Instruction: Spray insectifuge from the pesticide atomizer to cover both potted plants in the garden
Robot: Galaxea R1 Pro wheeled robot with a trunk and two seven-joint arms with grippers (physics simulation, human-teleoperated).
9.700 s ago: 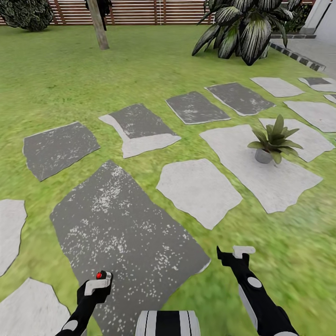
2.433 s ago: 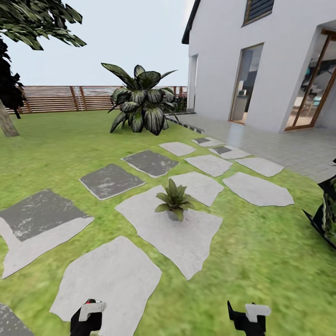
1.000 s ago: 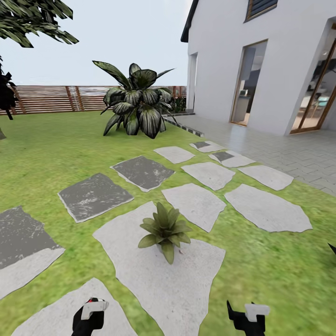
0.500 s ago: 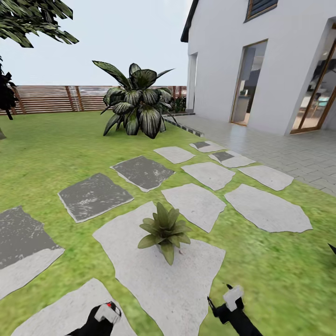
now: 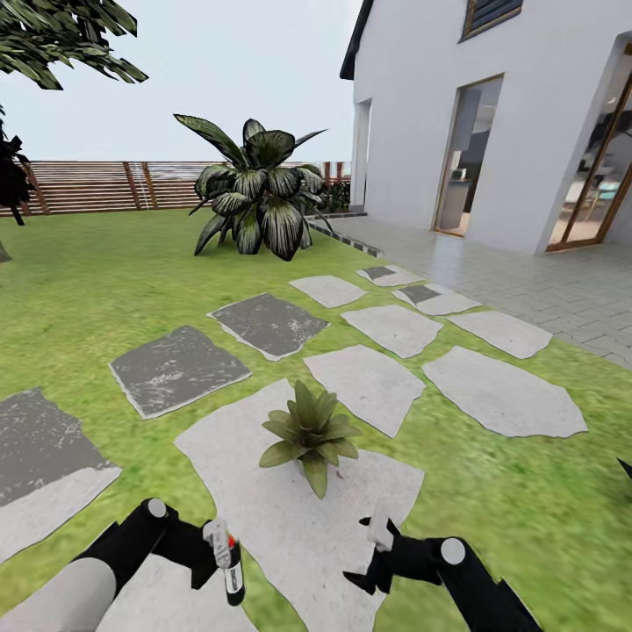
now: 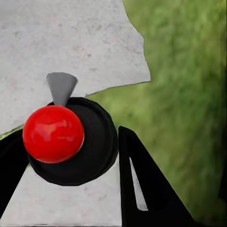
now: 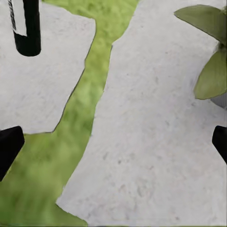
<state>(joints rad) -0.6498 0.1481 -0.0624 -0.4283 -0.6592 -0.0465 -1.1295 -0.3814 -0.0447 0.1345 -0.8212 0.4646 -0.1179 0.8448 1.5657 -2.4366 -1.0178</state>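
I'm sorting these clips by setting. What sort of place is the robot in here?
A house's back garden, it seems: green lawn crossed by stepping stones, a brown slatted wooden fence behind, a white house alongside, and a small potted plant on a pale stone.

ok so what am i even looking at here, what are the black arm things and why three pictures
It's a simulated two-armed robot in a garden. The big picture comes from its head camera; the two small ones from cameras near each gripper. The left gripper is shut on the pesticide atomizer; the left wrist view looks down on its red-marked top. The right gripper is open and holds nothing. Ahead, a potted plant sits on a pale stepping stone in the lawn.
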